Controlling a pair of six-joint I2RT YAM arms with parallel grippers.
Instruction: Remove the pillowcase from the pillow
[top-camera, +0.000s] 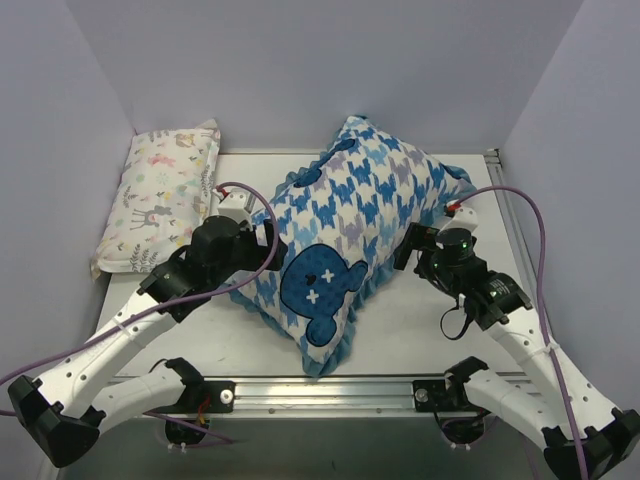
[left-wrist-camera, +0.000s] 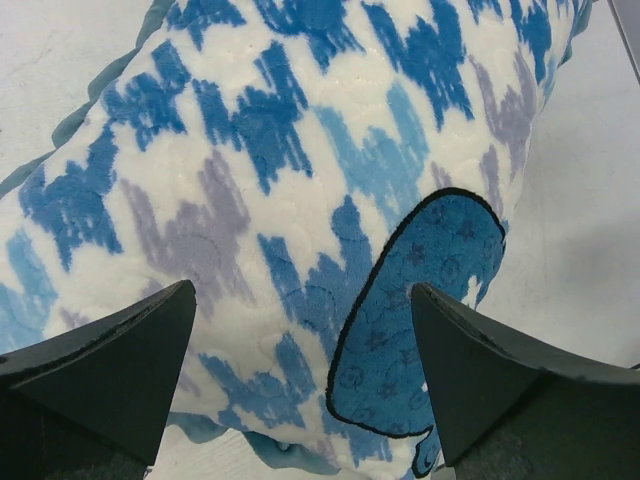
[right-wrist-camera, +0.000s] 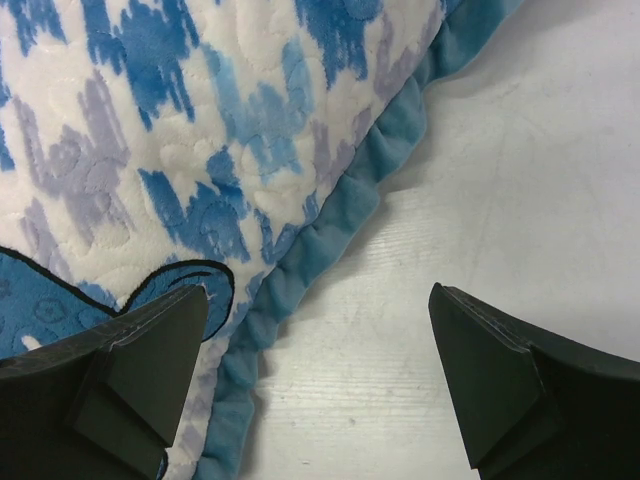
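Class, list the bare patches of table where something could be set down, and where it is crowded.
Bare table near right, between the pillowcase ruffle, the right gripper and the front rail; a smaller patch near left, beside the left arm. Crowded: the gap between the small animal-print pillow and pillowcase, filled by the left gripper.

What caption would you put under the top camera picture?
Left end effector and right end effector flank the bear pillowcase.

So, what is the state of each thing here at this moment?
pillowcase: on the pillow, stuffed full, not grasped.
pillow: hidden inside the pillowcase.
small pillow: lying at the back left, untouched.
left hand: open, empty, above the pillowcase.
right hand: open, empty, at the pillowcase's edge.
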